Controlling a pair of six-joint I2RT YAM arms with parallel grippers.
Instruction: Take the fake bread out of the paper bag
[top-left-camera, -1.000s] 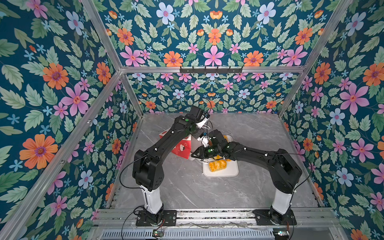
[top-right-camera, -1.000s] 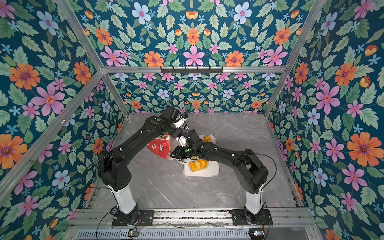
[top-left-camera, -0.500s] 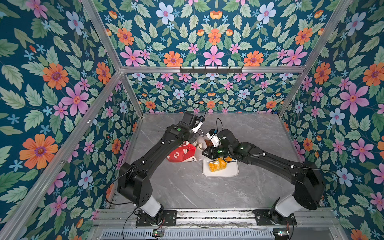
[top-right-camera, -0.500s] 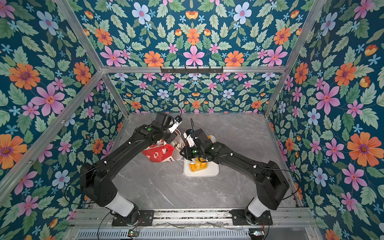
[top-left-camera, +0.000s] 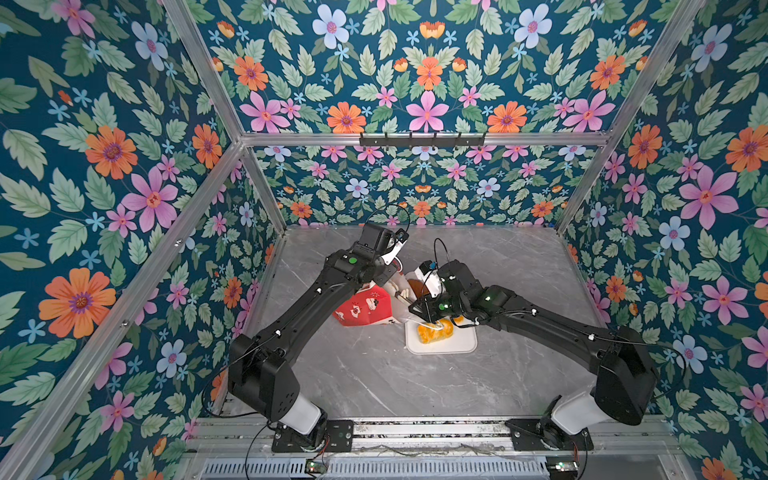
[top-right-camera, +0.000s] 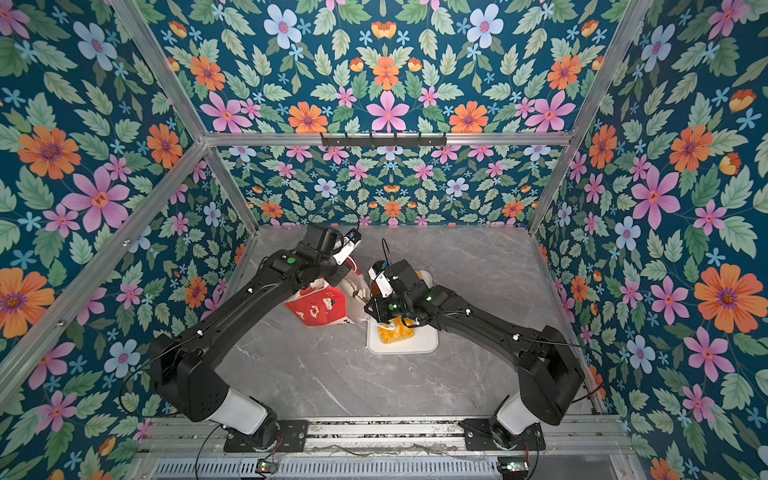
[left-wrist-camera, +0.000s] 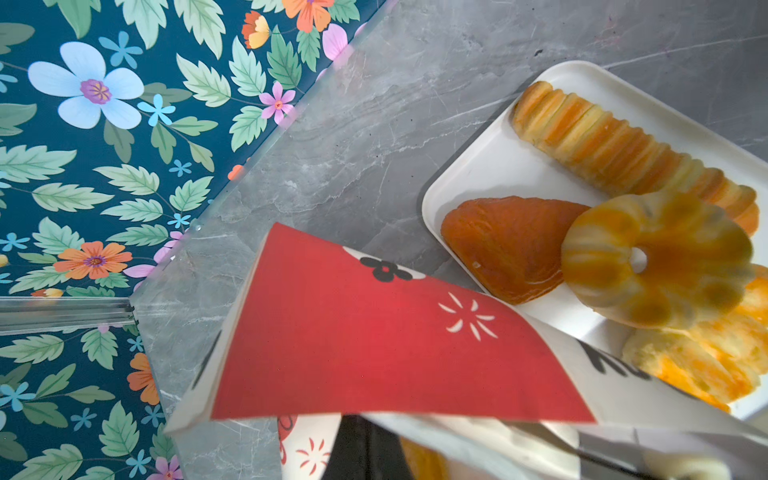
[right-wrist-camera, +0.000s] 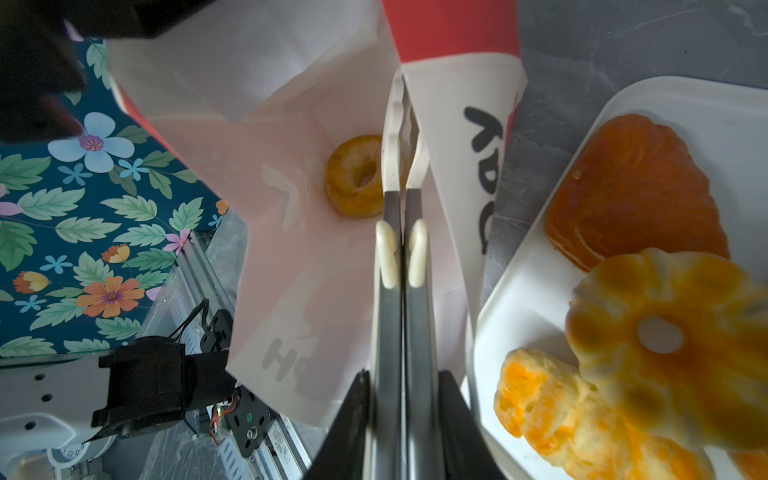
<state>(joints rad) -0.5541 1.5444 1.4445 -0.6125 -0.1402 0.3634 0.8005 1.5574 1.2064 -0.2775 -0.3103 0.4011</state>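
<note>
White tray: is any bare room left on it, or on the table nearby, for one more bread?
On the tray, a bare strip along its near edge, before the striped roll, and a corner between ridged roll and brown bun. The table lies open between tray and arm bases. Crowded where paper bag, tongs and tray meet.

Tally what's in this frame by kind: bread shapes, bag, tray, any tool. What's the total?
Paper bag: 1
White tray: 1
Tongs: 1
Rings: 2, ring on the tray, ring in the bag
Rolls: 2, ridged long roll, striped roll
Brown bun: 1
Total: 8
</note>
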